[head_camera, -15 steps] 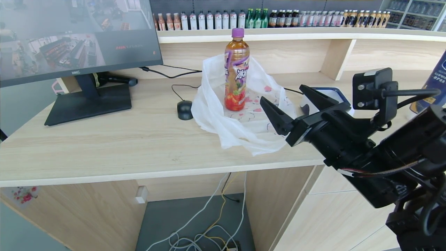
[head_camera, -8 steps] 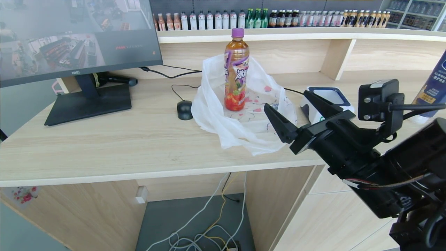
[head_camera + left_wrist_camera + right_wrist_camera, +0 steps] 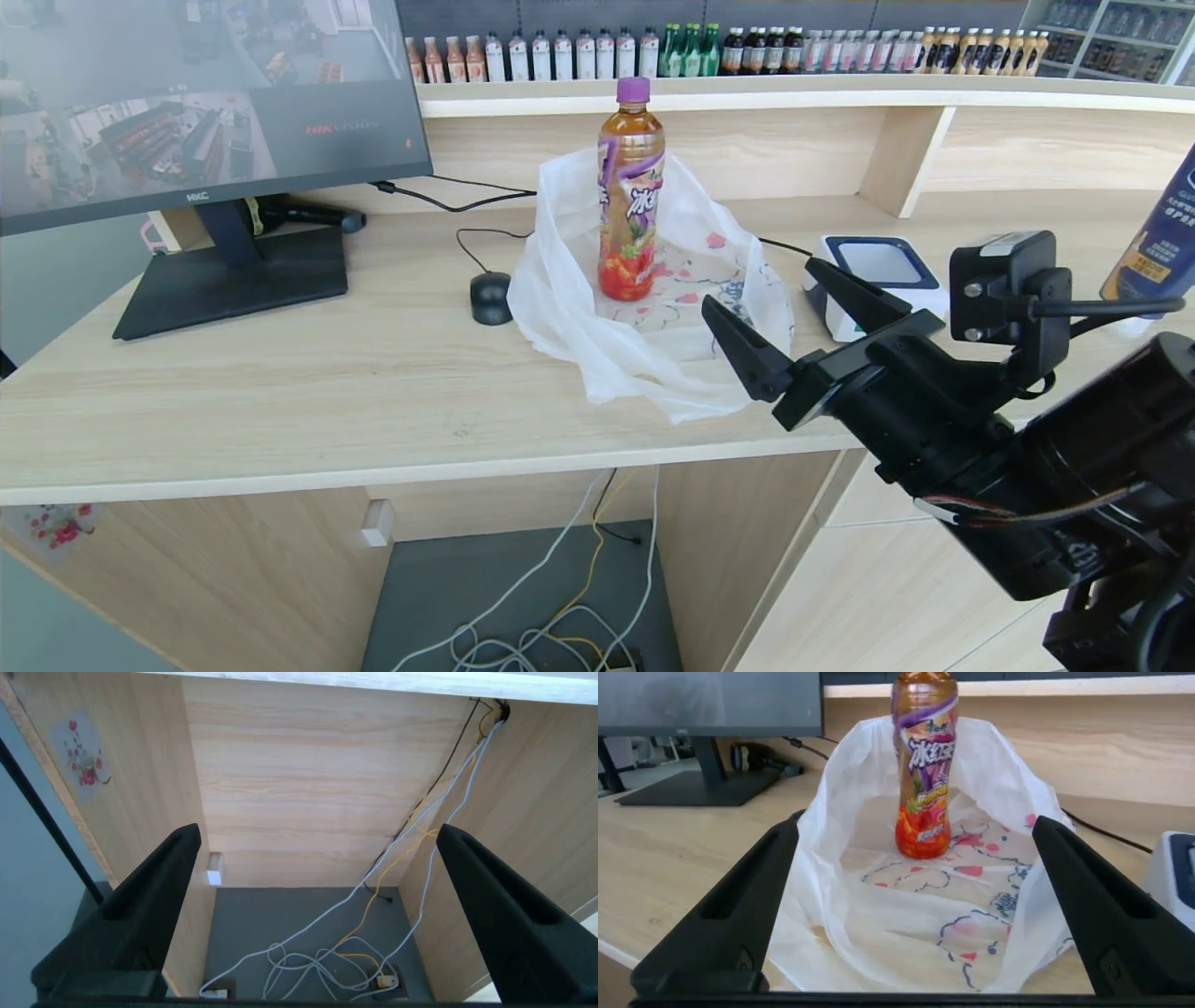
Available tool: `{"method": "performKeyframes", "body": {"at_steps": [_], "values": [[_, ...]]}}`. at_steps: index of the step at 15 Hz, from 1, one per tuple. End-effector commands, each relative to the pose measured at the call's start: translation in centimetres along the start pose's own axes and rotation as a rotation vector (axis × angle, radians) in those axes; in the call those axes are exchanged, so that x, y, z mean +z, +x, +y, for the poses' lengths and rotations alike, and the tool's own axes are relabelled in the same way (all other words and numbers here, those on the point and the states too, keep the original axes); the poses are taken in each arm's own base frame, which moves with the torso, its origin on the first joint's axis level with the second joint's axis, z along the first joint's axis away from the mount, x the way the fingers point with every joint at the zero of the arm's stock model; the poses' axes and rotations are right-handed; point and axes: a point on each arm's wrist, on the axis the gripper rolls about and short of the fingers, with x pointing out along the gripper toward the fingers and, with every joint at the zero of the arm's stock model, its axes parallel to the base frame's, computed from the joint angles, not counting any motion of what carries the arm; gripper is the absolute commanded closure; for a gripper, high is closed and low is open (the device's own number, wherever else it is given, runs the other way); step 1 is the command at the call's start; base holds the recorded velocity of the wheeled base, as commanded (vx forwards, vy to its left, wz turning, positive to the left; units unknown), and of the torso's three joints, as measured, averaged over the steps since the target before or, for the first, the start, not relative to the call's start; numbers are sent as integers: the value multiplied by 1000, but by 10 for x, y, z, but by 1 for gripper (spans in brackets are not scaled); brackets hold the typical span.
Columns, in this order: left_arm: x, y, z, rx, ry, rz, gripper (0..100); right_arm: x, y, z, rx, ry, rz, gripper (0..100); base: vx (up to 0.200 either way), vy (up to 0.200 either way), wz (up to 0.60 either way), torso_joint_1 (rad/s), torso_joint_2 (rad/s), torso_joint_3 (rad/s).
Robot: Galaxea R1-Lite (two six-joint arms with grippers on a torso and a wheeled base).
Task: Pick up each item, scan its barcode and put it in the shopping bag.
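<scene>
Currently noted on the surface (image 3: 280, 383): white shopping bag (image 3: 579, 317), mouth open and slumped, printed with small red and blue figures. Inside the bag, toward its rear wall: tea bottle (image 3: 632, 191), upright, purple cap on, base resting on the bag's floor.

Right gripper (image 3: 761, 287) held just in front of the bag, at its near right side, aimed at the bottle. Jaws spread wide, gripping nothing, clear of the bottle; contact with the bag's edge cannot be judged.

Left gripper (image 3: 320, 835) positioned lower than the bag, facing the wooden panel (image 3: 308, 784) and loose cables (image 3: 374, 924) under the surface. Jaws likewise spread wide and empty.

Just right of the bag: white barcode scanner (image 3: 873, 280), dark-rimmed window facing up, with cable trailing toward the bag's rear. Close beside the bag on its left: black mouse (image 3: 490, 297). Farther left: monitor (image 3: 201, 93) on a black stand. Far right of the bag, at the view's edge: blue bottle (image 3: 1158, 243), partly cut off. Behind the bag, on a raised shelf (image 3: 747, 93): row of drink bottles (image 3: 709, 51).
</scene>
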Motion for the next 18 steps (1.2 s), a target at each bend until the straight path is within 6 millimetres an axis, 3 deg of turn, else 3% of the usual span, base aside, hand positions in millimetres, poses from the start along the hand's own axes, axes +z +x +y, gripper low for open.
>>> {"method": "performKeyframes", "body": {"at_steps": [1, 6, 18], "values": [[0, 0, 0, 1, -1, 0, 0, -1, 0, -1, -4, -2, 4, 0, 0, 0, 0, 0, 0, 0], [0, 0, 0, 1, -6, 0, 0, -7, 8, 1, -5, -2, 8, 0, 0, 0, 0, 0, 0, 0], [0, 0, 0, 1, -6, 3, 0, -5, 6, 1, -4, 0, 4, 0, 0, -200, 0, 4, 2, 3]]}}
